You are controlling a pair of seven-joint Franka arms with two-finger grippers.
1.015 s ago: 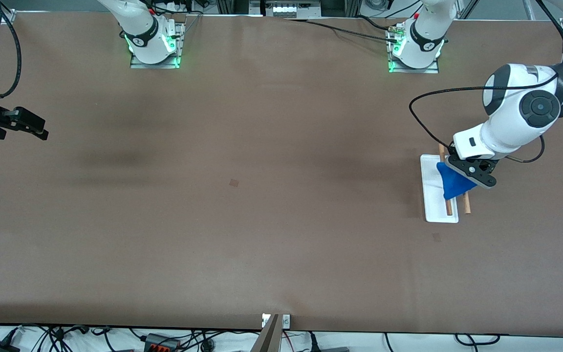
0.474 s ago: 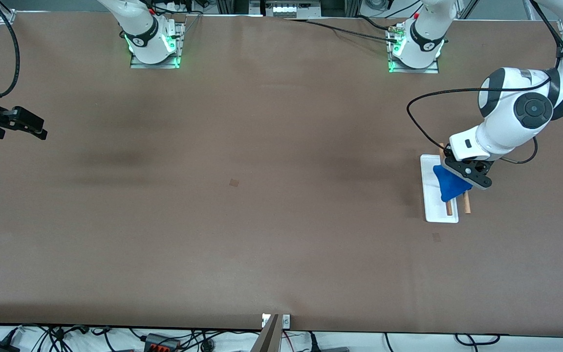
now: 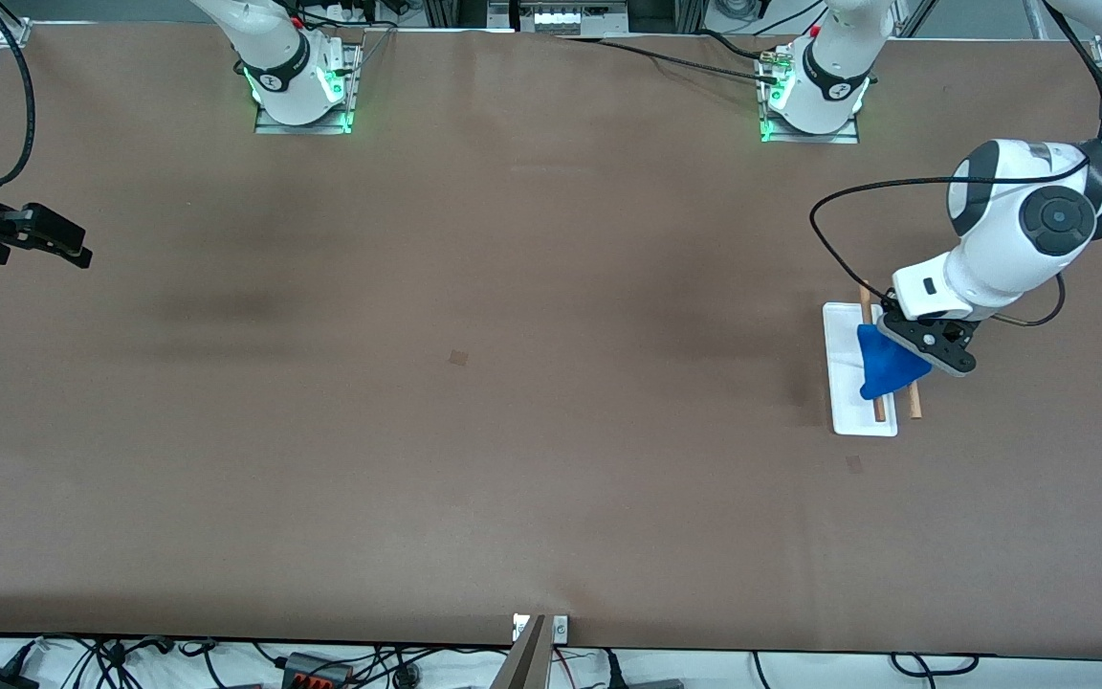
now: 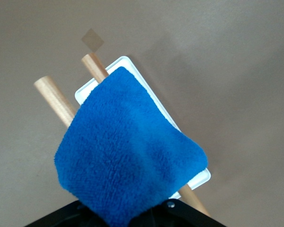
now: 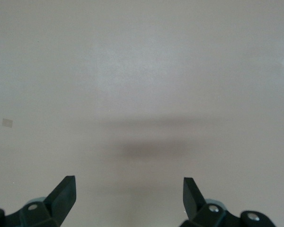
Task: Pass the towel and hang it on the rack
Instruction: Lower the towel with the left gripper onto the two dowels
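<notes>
The left gripper (image 3: 924,352), jaws clamped on the fluffy blue square towel (image 3: 884,364), hangs over the white-based, wooden-rodded rack (image 3: 848,383) while the waiting right gripper (image 3: 58,239), jaws spread, hovers at the brown surface's (image 3: 513,383) nine o'clock edge.

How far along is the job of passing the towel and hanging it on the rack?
The pass looks done: the left gripper holds the blue towel, while the right gripper waits open over bare table at the right arm's end. In hand: the towel hangs over the rack, covering part of its two wooden rods. Left: drape it on a rod and let go.
</notes>
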